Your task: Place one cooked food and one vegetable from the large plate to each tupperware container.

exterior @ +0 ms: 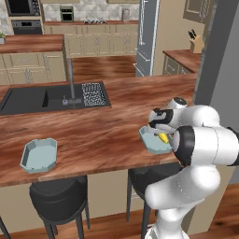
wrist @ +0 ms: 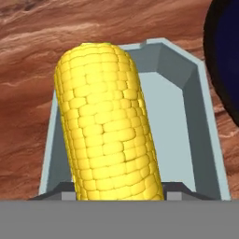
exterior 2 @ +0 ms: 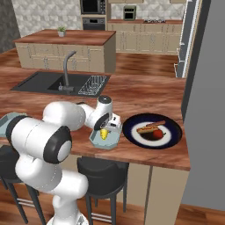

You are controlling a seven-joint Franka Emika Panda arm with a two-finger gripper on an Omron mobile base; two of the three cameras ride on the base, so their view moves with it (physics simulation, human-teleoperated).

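1. While we look along the hand, the corn cob [wrist: 107,126] fills the middle of the picture, its kernels sharp, standing over the floor of the near tupperware container [wrist: 172,116]; a dark curve of the large plate [wrist: 224,60] cuts the upper right corner.
2. From the right base view we get what the hand view hides: the gripper [exterior 2: 105,130] hangs over that tray [exterior 2: 112,140] with the cob [exterior 2: 103,134] between its fingers, which look closed on it.
3. Just beside the tray, the plate [exterior 2: 173,136] carries the sausage in a bun [exterior 2: 147,128], the sausage on a stick [exterior 2: 159,124] and the small red vegetable [exterior 2: 158,133].
4. Switching to the left base view, we pick up the second container [exterior: 39,155], well apart along the wooden counter [exterior: 98,135], while the arm hides the plate there.
5. Below the counter edge stand two dark stools [exterior: 58,196].
6. Further back we see the black sink [exterior: 28,99], its faucet [exterior: 71,79] and a dish rack [exterior: 93,93].
7. Beyond, cream cabinets [exterior: 93,44], an oven [exterior: 66,14] and a knife block [exterior: 196,44].
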